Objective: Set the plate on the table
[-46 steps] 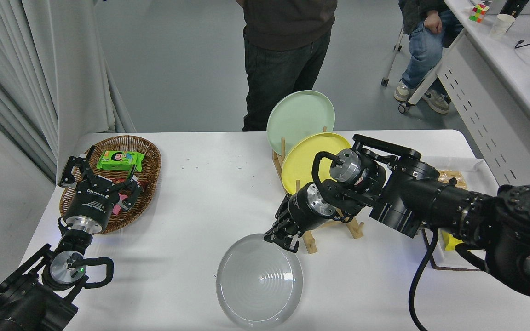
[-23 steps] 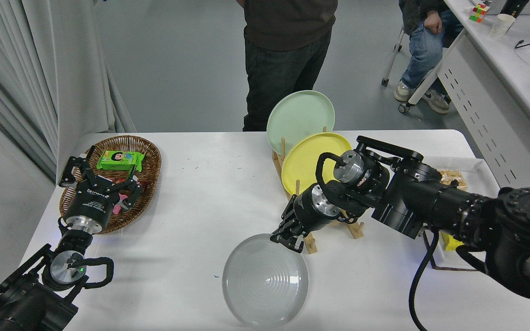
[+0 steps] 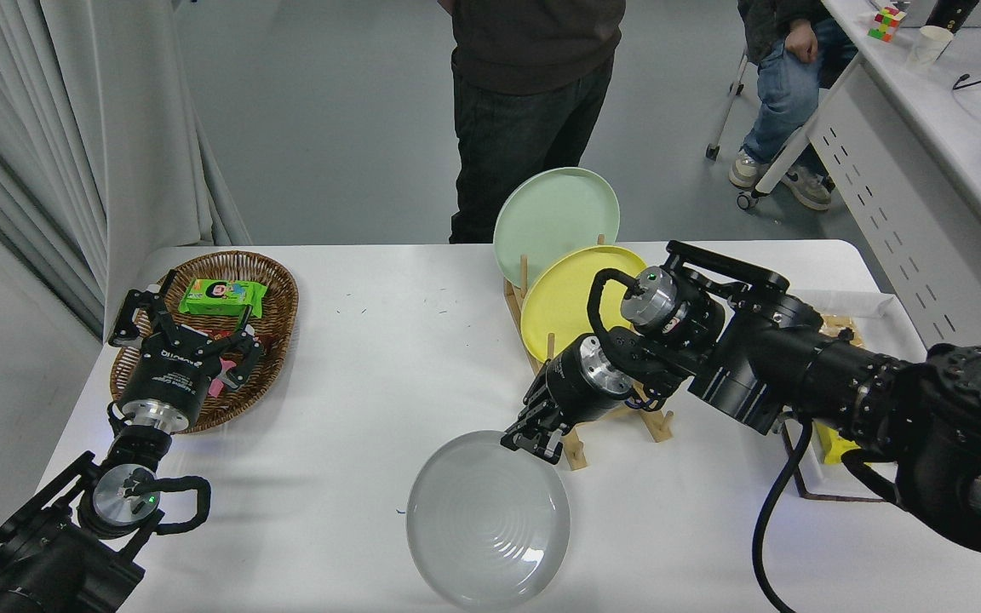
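The light grey plate is at the near middle of the white table, lying nearly flat with its underside rings up. My right gripper is shut on the plate's far right rim; whether the plate rests on the tabletop I cannot tell. My left gripper is parked at the lower left, open, over the rim of a wicker basket.
A wooden rack behind my right gripper holds a yellow plate and a pale green plate upright. The basket holds a green packet. A person stands at the far edge. A white tray lies at the right.
The plate has kept about the same tilt and height. My right wrist shifted a little to the right. The left arm has not moved.
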Available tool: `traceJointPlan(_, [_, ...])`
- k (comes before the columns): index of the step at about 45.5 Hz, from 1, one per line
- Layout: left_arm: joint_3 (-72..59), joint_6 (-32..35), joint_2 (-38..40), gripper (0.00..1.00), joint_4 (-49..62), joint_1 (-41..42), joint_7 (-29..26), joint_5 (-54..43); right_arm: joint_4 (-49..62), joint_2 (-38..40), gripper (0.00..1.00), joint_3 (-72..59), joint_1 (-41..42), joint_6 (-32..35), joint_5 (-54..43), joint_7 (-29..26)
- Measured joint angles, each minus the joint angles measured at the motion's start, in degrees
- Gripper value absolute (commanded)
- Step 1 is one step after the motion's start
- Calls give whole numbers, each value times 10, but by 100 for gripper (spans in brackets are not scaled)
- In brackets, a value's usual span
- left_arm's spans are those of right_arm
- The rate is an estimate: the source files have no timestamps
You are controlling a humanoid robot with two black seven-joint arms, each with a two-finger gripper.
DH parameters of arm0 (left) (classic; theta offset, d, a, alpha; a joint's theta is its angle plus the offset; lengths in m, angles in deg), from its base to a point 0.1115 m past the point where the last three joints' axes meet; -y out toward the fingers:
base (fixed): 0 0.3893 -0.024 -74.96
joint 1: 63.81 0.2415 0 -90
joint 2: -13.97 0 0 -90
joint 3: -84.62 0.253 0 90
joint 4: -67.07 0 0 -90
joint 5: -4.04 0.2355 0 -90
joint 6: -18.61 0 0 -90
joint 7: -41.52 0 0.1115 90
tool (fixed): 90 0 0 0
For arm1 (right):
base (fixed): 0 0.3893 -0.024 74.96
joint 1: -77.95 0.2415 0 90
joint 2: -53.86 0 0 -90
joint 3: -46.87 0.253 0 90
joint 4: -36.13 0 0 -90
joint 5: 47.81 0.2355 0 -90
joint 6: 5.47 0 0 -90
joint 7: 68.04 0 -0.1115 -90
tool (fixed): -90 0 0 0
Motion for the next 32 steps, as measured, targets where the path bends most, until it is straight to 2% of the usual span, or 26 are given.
traceJointPlan(32, [0, 0, 0, 98, 0, 0, 0, 0, 7, 0, 0, 1, 7, -29, -36, -8])
